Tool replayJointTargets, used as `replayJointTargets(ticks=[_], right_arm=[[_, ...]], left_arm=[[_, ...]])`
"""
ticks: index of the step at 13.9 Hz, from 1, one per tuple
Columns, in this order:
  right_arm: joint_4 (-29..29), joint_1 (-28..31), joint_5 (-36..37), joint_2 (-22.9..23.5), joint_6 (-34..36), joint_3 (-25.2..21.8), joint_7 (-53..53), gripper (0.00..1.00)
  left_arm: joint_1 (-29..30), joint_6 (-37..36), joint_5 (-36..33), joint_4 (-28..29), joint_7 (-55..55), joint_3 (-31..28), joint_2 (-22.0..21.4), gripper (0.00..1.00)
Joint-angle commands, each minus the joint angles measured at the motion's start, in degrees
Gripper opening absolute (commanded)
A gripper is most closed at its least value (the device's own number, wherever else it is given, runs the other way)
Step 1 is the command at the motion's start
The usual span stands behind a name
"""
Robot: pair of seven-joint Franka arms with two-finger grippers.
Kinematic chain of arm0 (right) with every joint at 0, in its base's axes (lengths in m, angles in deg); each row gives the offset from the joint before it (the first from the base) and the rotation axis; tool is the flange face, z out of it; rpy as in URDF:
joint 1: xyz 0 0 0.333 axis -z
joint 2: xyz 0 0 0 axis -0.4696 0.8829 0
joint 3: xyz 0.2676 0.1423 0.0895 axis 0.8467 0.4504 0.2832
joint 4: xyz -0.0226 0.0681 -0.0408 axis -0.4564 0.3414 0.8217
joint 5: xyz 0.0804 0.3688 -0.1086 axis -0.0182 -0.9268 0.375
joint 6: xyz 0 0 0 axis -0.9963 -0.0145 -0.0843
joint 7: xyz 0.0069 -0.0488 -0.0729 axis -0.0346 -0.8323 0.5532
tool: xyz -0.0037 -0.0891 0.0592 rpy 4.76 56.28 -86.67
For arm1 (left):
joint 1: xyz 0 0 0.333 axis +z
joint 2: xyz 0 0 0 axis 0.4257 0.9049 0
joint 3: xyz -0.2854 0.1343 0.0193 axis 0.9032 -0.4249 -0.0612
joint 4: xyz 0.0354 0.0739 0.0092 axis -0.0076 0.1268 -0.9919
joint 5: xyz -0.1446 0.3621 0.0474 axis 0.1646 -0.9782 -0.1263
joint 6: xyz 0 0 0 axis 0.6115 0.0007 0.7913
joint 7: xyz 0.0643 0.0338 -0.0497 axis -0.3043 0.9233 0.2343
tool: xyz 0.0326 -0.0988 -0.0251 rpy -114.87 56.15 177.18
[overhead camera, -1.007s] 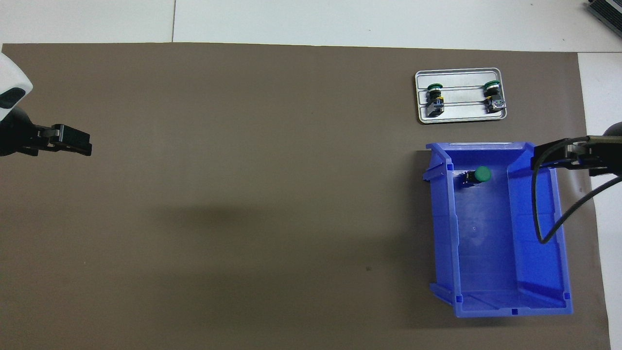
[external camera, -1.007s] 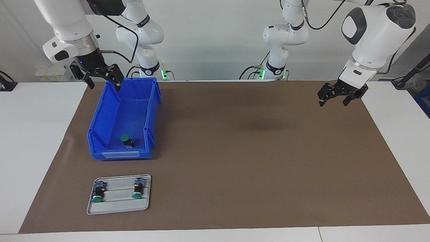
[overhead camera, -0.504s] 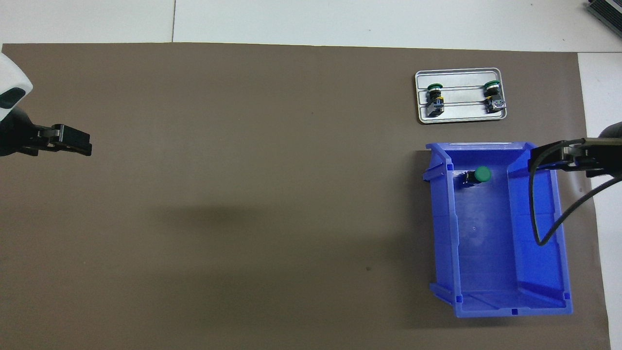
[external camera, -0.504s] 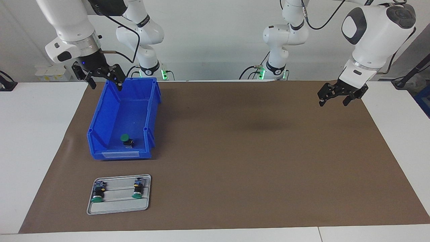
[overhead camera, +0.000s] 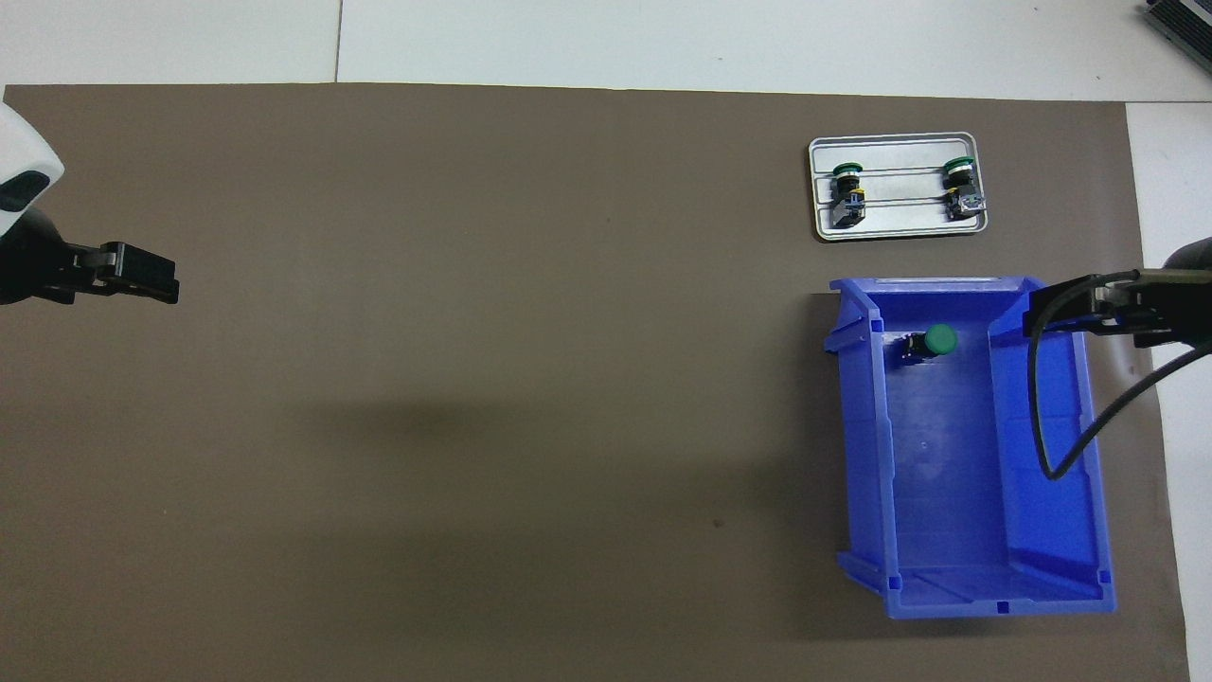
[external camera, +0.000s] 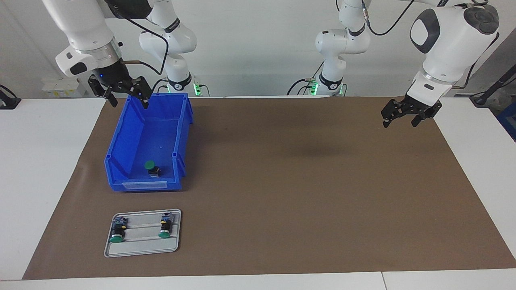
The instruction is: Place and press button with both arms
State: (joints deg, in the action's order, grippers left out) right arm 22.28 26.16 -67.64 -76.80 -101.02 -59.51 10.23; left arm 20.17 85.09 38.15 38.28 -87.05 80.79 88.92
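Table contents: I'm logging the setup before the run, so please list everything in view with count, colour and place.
Bin: one, blue, toward the right arm's end of the table.
Button: one, green cap, in the bin at its end farther from the robots.
Tray: one, grey metal, farther from the robots than the bin.
Tray buttons: two, green caps, lying on the tray.
Mat: one, brown, covering the table.
Right pincer: open, high over the bin's end farther from the robots.
Left pincer: open, waiting over the mat.
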Motion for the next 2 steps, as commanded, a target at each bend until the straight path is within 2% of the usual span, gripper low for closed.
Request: replayJointTargets(ticks=[1,2], right_arm=[[1.3,0.3,-1.7,-0.9,0.3,-0.6,-1.7,1.00],[1.4,0.3,-1.7,-0.9,0.3,-0.6,-2.2,1.00]], left_arm=[[0.4,0.9,0.6,2.1,0.0,0.1,-1.6,1.00],[0.3,0.9,0.6,2.1,0.0,0.1,-1.6,1.00]])
